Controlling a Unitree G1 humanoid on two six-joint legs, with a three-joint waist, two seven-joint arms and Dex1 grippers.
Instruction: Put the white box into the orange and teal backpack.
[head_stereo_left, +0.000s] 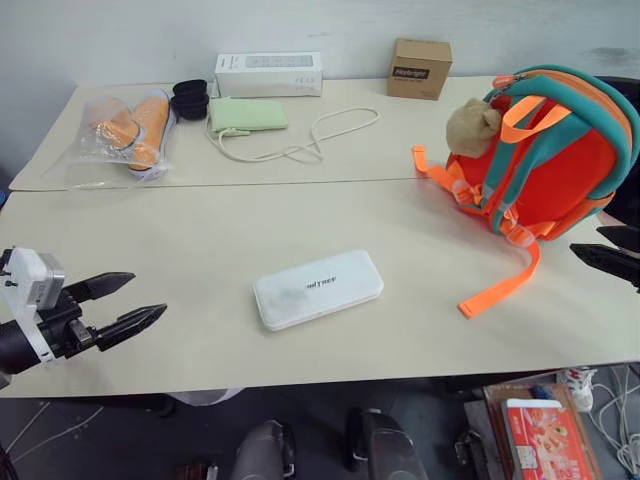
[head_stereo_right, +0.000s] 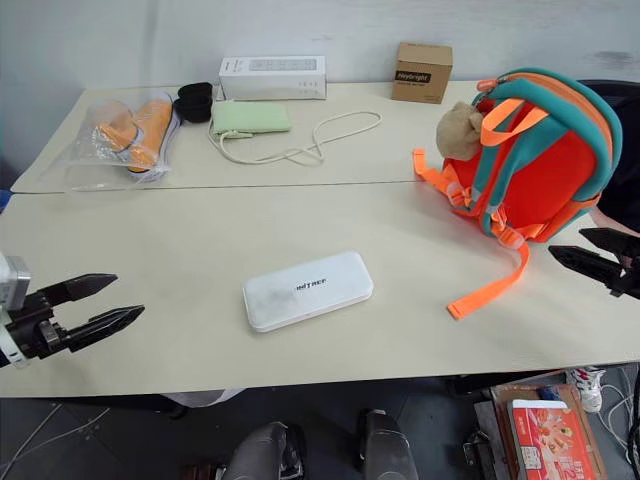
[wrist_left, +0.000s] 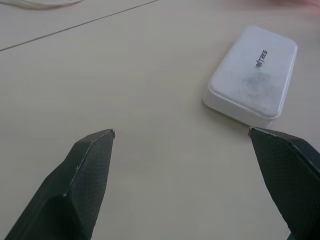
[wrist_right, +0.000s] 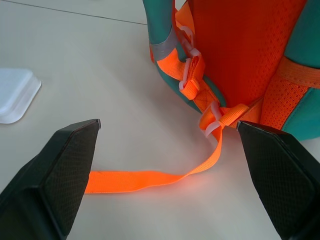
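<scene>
The white box (head_stereo_left: 318, 288) lies flat on the table's near middle, dark lettering on its top; the left wrist view shows it too (wrist_left: 252, 74). At the right of the table stands the orange and teal backpack (head_stereo_left: 545, 150), a tan plush toy (head_stereo_left: 472, 124) at its top and a loose orange strap (head_stereo_left: 503, 287) trailing toward the front edge. My left gripper (head_stereo_left: 130, 303) hovers open at the table's left front, well left of the box. My right gripper (head_stereo_left: 603, 248) is open at the right edge, just in front of the backpack's base (wrist_right: 235, 60).
Along the back stand a long white carton (head_stereo_left: 268, 74) and a brown cardboard cube (head_stereo_left: 419, 68). A green pouch (head_stereo_left: 247, 114) with a white cord (head_stereo_left: 320, 135), a black item (head_stereo_left: 190, 98) and a plastic bag of orange things (head_stereo_left: 128, 128) lie at the back left.
</scene>
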